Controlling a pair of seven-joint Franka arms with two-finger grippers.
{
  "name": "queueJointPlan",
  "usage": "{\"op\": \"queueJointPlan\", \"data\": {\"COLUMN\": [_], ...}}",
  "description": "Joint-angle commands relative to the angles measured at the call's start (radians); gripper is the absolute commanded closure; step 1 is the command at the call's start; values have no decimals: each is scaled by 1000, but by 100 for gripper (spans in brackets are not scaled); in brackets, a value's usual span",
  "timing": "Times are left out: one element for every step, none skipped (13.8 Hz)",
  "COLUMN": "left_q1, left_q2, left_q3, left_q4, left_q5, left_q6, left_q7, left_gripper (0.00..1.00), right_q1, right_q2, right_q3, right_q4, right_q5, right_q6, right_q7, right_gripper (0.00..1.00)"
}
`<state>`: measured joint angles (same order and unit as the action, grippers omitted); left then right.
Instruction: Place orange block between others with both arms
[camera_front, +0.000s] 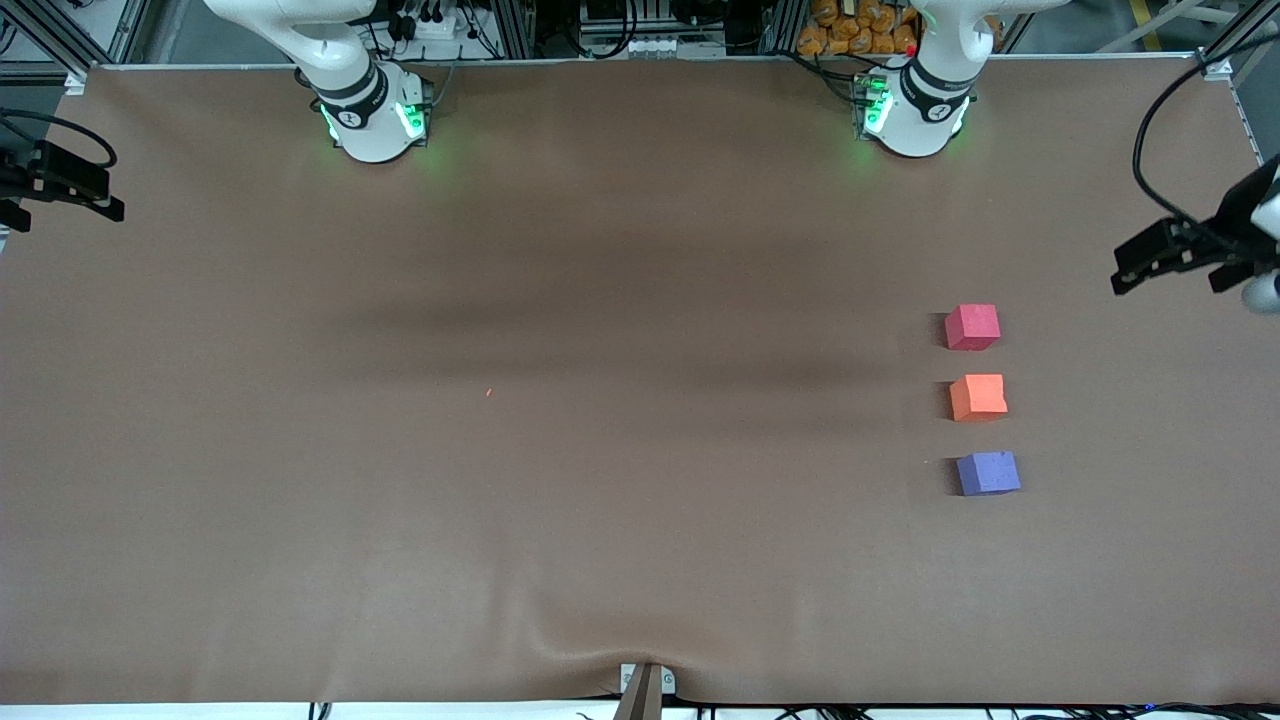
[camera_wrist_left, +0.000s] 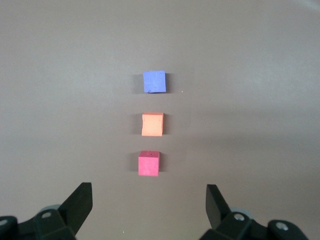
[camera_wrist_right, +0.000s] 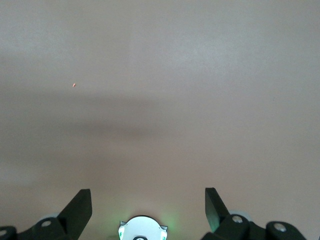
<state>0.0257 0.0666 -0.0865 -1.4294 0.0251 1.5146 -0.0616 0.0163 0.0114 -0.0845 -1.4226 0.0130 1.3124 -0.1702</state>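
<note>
The orange block (camera_front: 978, 397) sits on the brown table in a straight row, with the pinkish-red cube (camera_front: 972, 327) farther from the front camera and the purple cube (camera_front: 988, 473) nearer, small gaps between them. The left wrist view shows the same row: purple cube (camera_wrist_left: 154, 81), orange block (camera_wrist_left: 152, 124), pinkish-red cube (camera_wrist_left: 149, 163). My left gripper (camera_front: 1170, 262) hangs open and empty over the table's left-arm end, apart from the cubes; its jaws (camera_wrist_left: 149, 200) stand wide. My right gripper (camera_front: 60, 200) hangs open and empty over the right-arm end (camera_wrist_right: 148, 200).
The brown table cover (camera_front: 600, 450) is wrinkled near the front edge, where a small bracket (camera_front: 645, 685) sticks up. A tiny orange speck (camera_front: 489, 392) lies mid-table. The arms' green-lit bases (camera_front: 372, 118) (camera_front: 915, 112) stand along the table's edge farthest from the front camera.
</note>
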Motion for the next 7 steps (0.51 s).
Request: {"op": "queueJointPlan", "data": {"left_q1": [-1, -4, -10, -10, -12, -12, -13], "left_q2": [-97, -117, -139, -157, -177, -194, -205], "left_q3": [-6, -2, 1, 2, 2, 2, 2], "left_q4": [-121, -143, -164, -190, -219, -239, -247], "left_q5": [-34, -34, -34, -34, -34, -34, -27], "left_q6": [21, 21, 18, 19, 22, 22, 21], "left_q7": [-23, -24, -26, -26, -27, -27, -26], "left_gripper": [0, 0, 0, 0, 0, 0, 0], "right_q1": [4, 4, 4, 4, 4, 2, 2], "right_q2": [2, 4, 4, 2, 4, 2, 2], "right_q3": [0, 0, 0, 0, 0, 0, 0], "right_q4": [14, 14, 14, 14, 14, 14, 14], "right_q5": [-2, -2, -2, -2, -2, -2, -2], "right_q6": [-5, -5, -5, -5, -5, -5, -5], "right_q7": [-8, -8, -8, -8, -8, -8, -8], "right_gripper": [0, 0, 0, 0, 0, 0, 0]}}
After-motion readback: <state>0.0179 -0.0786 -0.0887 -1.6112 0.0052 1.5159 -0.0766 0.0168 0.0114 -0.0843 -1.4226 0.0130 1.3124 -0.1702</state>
